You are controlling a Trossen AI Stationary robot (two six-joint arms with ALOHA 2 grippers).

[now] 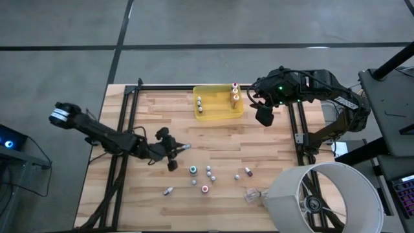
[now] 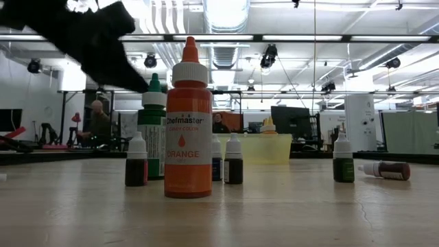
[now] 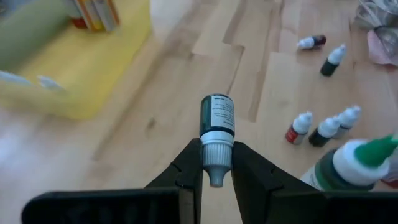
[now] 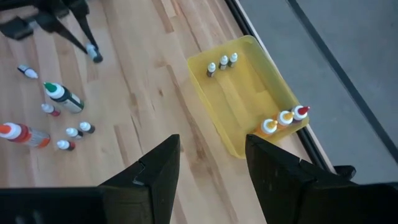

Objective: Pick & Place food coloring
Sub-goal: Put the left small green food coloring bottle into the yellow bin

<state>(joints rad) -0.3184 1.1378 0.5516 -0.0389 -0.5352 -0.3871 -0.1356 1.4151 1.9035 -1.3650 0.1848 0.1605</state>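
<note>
Nearest the low camera: orange food coloring bottle [image 2: 188,123], upright on the wooden table [image 2: 309,213], label reading ORANGE. Just behind it, a green-capped bottle [image 2: 152,127] and small white-capped bottles [image 2: 136,160] standing; one small bottle [image 2: 385,169] lying on its side off to the right.

Left gripper [image 3: 217,163] above the table's middle, clamped on a small dark bottle [image 3: 217,124] at the white cap, bottle body pointing forward, lifted clear of the wood. Same bottle [image 1: 184,147] seen from above between the loose cluster and the yellow tray [image 1: 220,115].

Right gripper [image 4: 211,163] hovering beside the tray's right end, fingers apart, nothing between them.

Tray contents: three small bottles [image 4: 222,63] in one corner, three coloured-cap bottles [image 4: 285,119] in another.

Clear crumpled plastic scrap [image 1: 251,193] near the table's front right.
</note>
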